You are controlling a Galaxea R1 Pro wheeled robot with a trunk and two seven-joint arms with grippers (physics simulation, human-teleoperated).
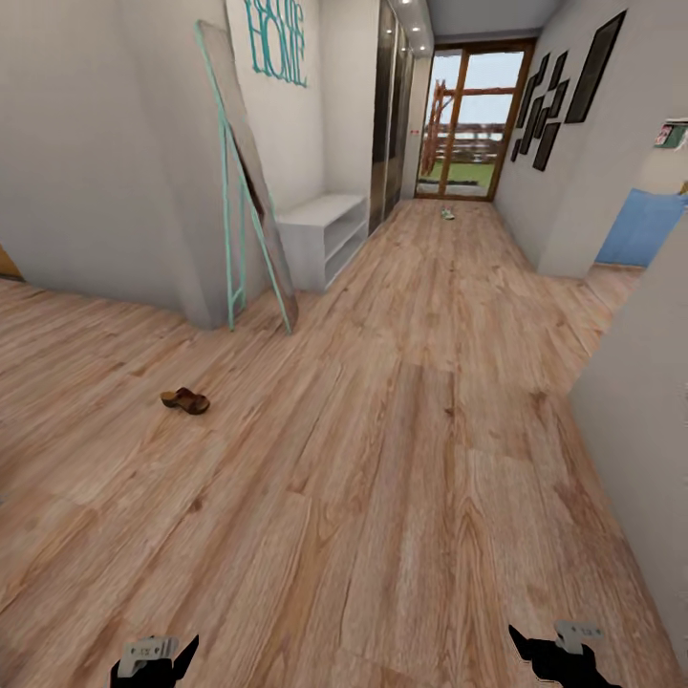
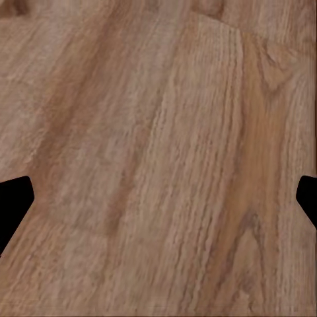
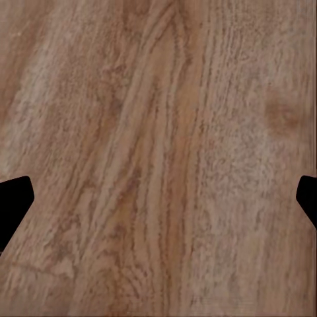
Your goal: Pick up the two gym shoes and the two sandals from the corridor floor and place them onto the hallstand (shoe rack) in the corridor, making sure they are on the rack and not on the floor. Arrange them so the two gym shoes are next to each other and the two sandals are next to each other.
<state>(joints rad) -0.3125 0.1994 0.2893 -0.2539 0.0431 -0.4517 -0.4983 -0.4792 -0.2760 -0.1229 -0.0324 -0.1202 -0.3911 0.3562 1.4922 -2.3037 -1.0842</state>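
1. The corridor floor (image 1: 401, 459) spreads out in warm light-brown planks with plain grain and knots, running up to a glazed door (image 1: 470, 124) at the far end.
2. The hallstand (image 1: 325, 229), pale grey with open shelves, stands against the left wall just beyond a leaning mirror (image 1: 250, 182).
3. The left gripper (image 2: 158, 198) hangs over bare planks, fingers spread wide, nothing between them.
4. The right gripper (image 3: 158, 198) is likewise parted and holding nothing, above bare wood.
5. One dark brown sandal (image 1: 185, 400) lies on the floor left of centre, well apart from the hallstand.
6. A small pale shoe (image 1: 447, 214) sits far down the corridor near the door, too small to make out.
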